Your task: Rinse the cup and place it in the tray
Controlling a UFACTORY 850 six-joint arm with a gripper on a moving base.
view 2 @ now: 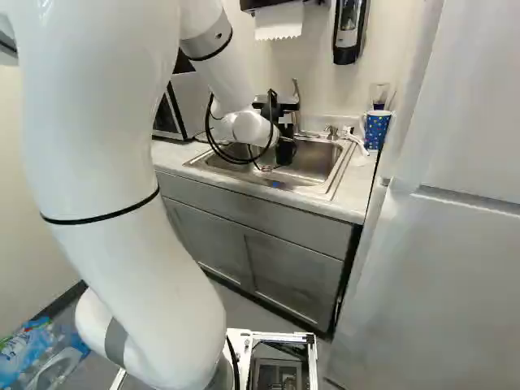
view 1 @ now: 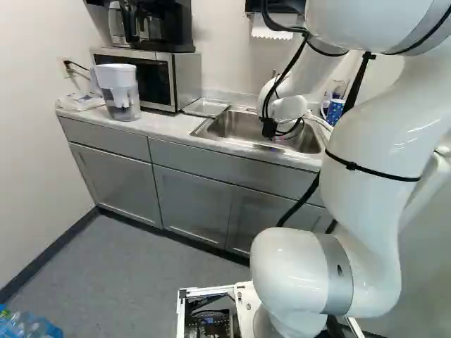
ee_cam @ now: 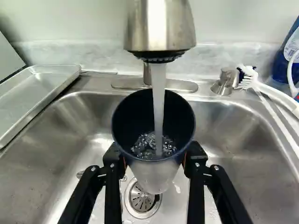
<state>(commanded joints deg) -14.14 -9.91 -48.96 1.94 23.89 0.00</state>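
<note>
In the right base view the black gripper (view 2: 286, 149) is over the sink, partly hidden by the arm's wrist. The wrist view has the gripper (ee_cam: 155, 159) shut on a cup (ee_cam: 155, 176), one finger at each side. The cup is dark inside with a pale wall and is held above the drain. Water (ee_cam: 159, 107) runs from the metal faucet (ee_cam: 160, 25) into it and splashes inside. A shallow metal tray (ee_cam: 42, 80) lies on the counter beside the sink (ee_cam: 93, 95); the left base view also shows the tray (view 1: 206, 107).
A microwave (view 1: 151, 77) and a water pitcher (view 1: 120, 91) stand beyond the tray. On the sink's other side are a soap pump (ee_cam: 225, 83), a white brush (ee_cam: 261, 86) and a blue dotted cup (view 2: 376, 130). A large white door (view 2: 455, 219) borders the counter.
</note>
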